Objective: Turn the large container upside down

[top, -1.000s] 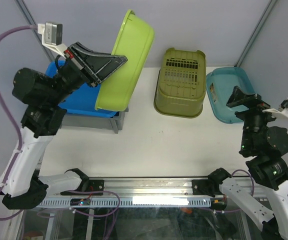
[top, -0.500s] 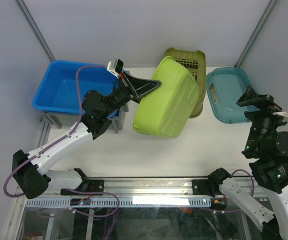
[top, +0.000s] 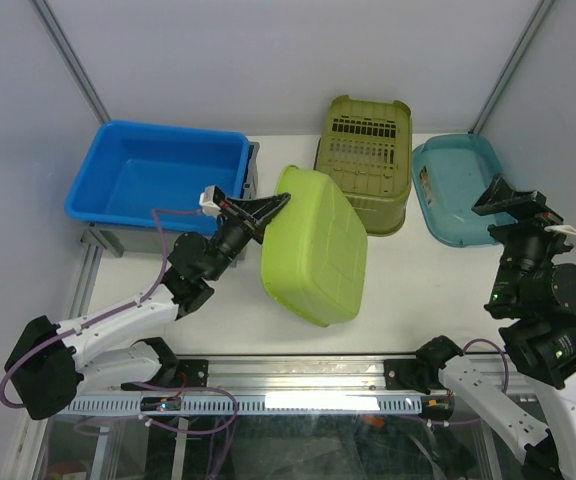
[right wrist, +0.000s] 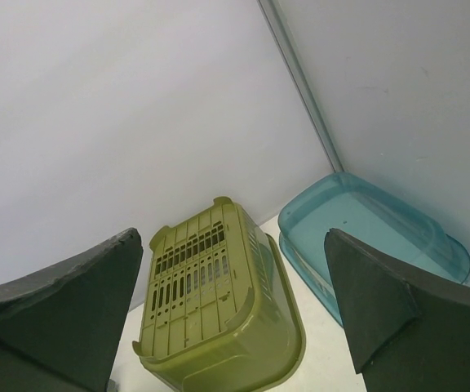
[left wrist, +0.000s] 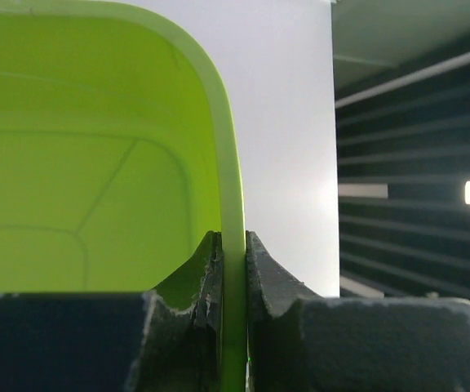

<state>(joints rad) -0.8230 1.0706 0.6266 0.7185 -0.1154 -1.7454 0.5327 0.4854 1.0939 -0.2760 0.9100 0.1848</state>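
The large dark-grey crate [top: 101, 240] is almost wholly hidden under the bright blue tub [top: 158, 180] at the back left; only bits of its grey rim show. My left gripper [top: 276, 202] is shut on the rim of the lime-green tub [top: 313, 245], which lies tilted, base up, at the table's middle. In the left wrist view the left gripper [left wrist: 233, 238] pinches the thin green rim [left wrist: 233, 180] between both pads. My right gripper [top: 508, 200] is open and empty at the right, raised above the table; in the right wrist view [right wrist: 231, 237] nothing lies between its fingers.
An olive slotted basket [top: 363, 165] stands upside down at the back middle, also in the right wrist view [right wrist: 219, 302]. A teal tray [top: 458, 185] lies at the back right [right wrist: 374, 229]. Frame posts rise at both back corners.
My left arm swung the lime-green tub from on its side over the blue tub, right and down to the table's middle, turning it base up. The right arm shifted only slightly.
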